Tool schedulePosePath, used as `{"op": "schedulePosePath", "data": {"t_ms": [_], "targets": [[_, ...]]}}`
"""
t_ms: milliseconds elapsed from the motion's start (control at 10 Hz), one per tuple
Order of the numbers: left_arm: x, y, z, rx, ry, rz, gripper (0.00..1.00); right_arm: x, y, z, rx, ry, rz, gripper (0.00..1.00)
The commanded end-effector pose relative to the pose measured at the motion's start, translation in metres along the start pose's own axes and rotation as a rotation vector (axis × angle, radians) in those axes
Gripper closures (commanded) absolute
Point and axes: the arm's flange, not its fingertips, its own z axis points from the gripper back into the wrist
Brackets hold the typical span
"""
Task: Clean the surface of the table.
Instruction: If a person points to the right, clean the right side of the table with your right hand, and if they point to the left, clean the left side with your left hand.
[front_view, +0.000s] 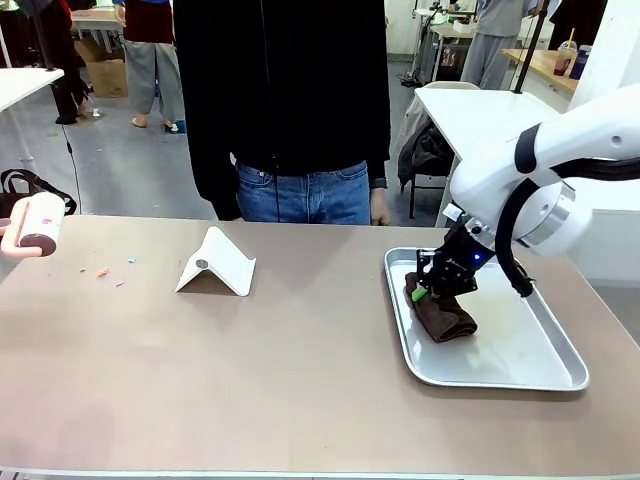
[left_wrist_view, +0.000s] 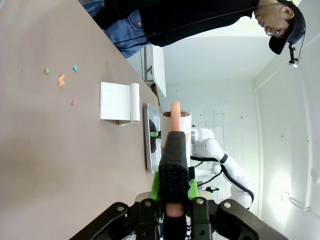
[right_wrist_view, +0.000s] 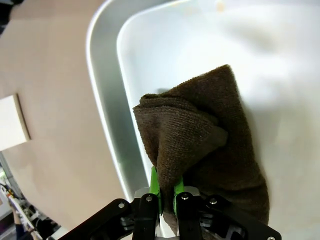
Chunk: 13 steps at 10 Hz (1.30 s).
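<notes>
Table (front_view: 300, 380), matte tan, broad rectangular top

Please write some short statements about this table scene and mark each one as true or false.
1. The right gripper has its jaws shut on the brown cloth at the tray. True.
2. The left gripper holds nothing. False: its jaws are shut on the pink handle of a lint roller.
3. The coloured paper scraps lie inside the tray. False: they lie on the table, near its left end.
4. A white folded card stands on the table between the scraps and the tray. True.
</notes>
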Motion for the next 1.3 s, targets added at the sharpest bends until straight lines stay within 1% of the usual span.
{"op": "schedulePosePath", "data": {"t_ms": [0, 300, 600, 1200], "targets": [[-0.001, -0.003, 0.002, -0.011, 0.014, -0.015, 0.92, 0.003, 0.002, -0.007, -0.030, -0.041, 0.008, 0.89], [-0.001, -0.003, 0.002, -0.011, 0.014, -0.015, 0.92, 0.013, -0.019, 0.005, -0.055, -0.091, -0.050, 0.89], [-0.001, -0.003, 0.002, -0.011, 0.014, -0.015, 0.92, 0.023, -0.057, 0.030, -0.016, -0.120, -0.133, 0.89], [-0.001, -0.003, 0.002, -0.011, 0.014, -0.015, 0.92, 0.024, -0.116, 0.065, 0.026, -0.176, -0.256, 0.89]]}}
